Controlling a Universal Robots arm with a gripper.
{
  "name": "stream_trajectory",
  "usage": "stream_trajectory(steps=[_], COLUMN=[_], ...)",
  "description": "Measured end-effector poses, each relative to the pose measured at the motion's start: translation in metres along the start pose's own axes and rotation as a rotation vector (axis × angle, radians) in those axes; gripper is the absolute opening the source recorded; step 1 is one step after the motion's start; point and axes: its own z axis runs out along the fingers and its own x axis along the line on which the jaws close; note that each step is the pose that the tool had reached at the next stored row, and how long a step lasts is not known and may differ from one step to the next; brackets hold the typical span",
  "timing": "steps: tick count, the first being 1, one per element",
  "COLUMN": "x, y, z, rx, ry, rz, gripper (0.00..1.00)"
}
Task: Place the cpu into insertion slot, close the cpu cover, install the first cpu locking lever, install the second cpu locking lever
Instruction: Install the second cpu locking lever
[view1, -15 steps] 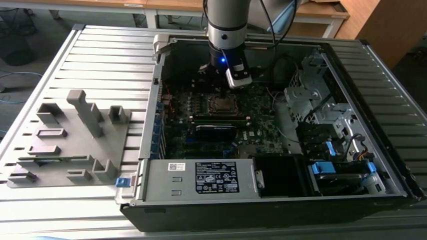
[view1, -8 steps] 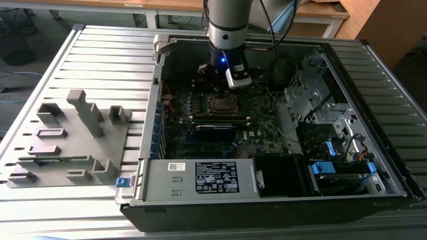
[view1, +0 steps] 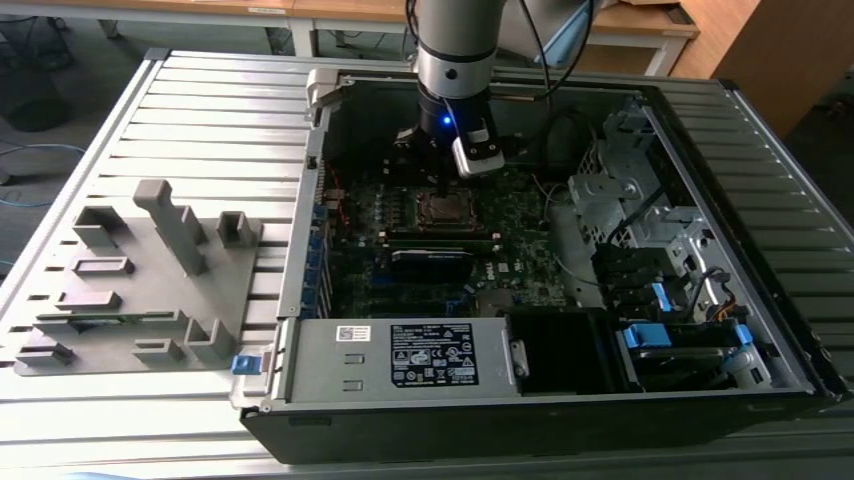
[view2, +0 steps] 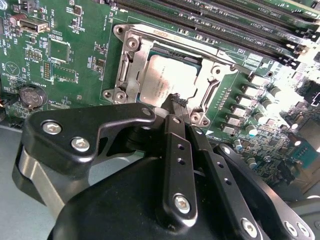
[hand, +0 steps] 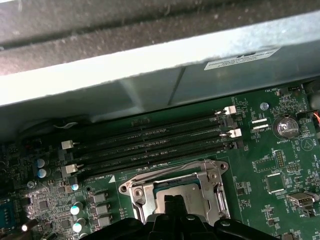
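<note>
Black gripper (view2: 176, 102) linkage is seen closest to the lens in the second wrist view, its two fingers drawn together to a narrow point with no visible gap and nothing seen clamped between them. That point sits at about six o'clock on the cpu (view2: 167, 80), at or just above the chip's edge; whether contact is made cannot be told.

In the exterior view the open computer case (view1: 747, 120) is seen with the arm reaching down into it over the motherboard (view1: 514, 230), the socket lying at roughly eleven o'clock from the board's middle. The cpu is seated in the insertion slot (view2: 206, 92), its grey top showing through the window of the cpu cover (view2: 131, 55), which appears to be lying down over it. The memory slots (hand: 150, 142) run just beside the socket, at twelve o'clock of it in the first wrist view.

A risk is judged here: should the closed tip be pressed down off-centre, the chip could be tilted in its seat and the socket contacts bent. A slip sideways could also scrape the cover frame or strike the small capacitors (view2: 250, 122) near the socket.
</note>
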Motion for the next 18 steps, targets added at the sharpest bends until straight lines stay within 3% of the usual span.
stream_trajectory(steps=[18], x=[-0.0002], y=[0.0003], z=[-0.0044], rx=[0.0001], ry=[0.0], rz=[0.0], gripper=[0.11])
